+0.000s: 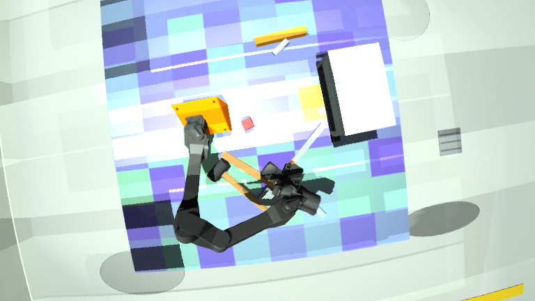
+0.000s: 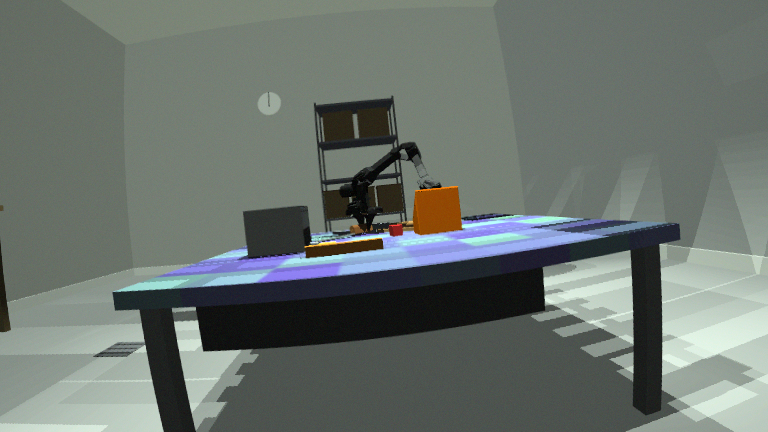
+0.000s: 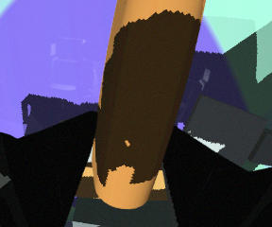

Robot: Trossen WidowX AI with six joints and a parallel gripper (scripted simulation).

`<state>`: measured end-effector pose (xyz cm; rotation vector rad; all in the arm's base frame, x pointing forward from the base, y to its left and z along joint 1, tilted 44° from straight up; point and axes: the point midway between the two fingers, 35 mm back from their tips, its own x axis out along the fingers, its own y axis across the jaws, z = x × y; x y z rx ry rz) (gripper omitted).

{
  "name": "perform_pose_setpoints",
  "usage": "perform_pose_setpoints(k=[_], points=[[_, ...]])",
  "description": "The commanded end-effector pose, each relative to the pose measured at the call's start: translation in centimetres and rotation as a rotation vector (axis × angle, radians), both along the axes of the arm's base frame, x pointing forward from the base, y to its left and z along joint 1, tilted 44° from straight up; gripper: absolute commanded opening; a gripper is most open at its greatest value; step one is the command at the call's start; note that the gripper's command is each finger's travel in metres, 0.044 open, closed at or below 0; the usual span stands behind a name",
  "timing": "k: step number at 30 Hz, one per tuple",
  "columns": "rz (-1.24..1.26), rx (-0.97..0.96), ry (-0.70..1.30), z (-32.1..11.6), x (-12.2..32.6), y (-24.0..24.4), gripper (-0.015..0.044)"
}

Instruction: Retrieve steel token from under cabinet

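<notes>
My gripper (image 1: 282, 176) (image 2: 368, 227) (image 3: 130, 125) is low over the table, shut on a round wooden handle (image 3: 147, 71). The handle seems to belong to the tool with a long pale flat blade (image 1: 309, 142), which points toward the cabinet's front lower corner. The white-topped cabinet (image 1: 361, 88) (image 2: 275, 233) has its dark slotted front facing the marked area. The yellow marked area (image 1: 308, 98) lies before it. A small pale piece (image 1: 322, 111), probably the token, lies in that area close to the cabinet front; whether it touches the cabinet is unclear.
A dark-headed mallet (image 1: 219, 169) and another wooden bar (image 1: 240, 165) lie left of the gripper. A red cube (image 1: 247, 123) (image 2: 395, 229) and an orange wedge block (image 1: 209, 114) (image 2: 438, 210) stand farther left. An orange bar (image 1: 281, 35) (image 2: 344, 247) and a white stick (image 1: 280, 47) lie beyond.
</notes>
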<state>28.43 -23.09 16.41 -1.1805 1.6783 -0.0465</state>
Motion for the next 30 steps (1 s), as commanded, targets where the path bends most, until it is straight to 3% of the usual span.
perform_pose_setpoints(k=[1, 29, 30], points=[[0.007, 0.005, 0.01, -0.2, 0.0, -0.2, 0.0], [0.01, 0.012, 0.001, -0.17, 0.55, -0.38, 0.0], [0.01, 0.013, 0.0, -0.17, 0.56, -0.37, 0.0026]])
